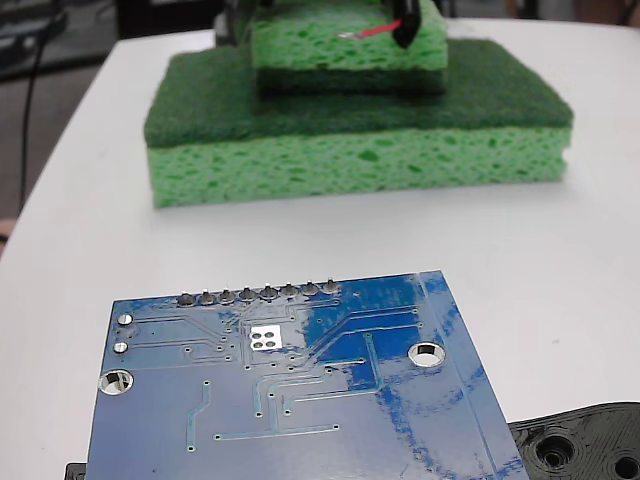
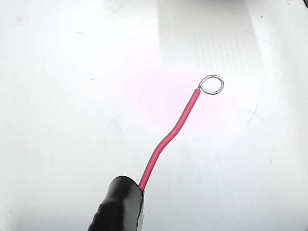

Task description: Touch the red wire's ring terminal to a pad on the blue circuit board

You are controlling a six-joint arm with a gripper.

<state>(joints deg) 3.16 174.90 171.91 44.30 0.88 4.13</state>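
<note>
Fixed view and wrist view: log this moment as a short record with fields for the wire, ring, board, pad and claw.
red wire: held by the black claw tip, curving up to the right in the wrist view
ring terminal: silver loop at the wire's end, over plain white surface
blue circuit board: resting on a black holder, near the fixed camera
pad: silvery square with four holes, untouched
green sponges: stacked behind the board
contact: none yet

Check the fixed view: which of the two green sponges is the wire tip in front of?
The small upper sponge, stacked on the large lower sponge. The red wire and its ring terminal show against the small one's front face.
</note>
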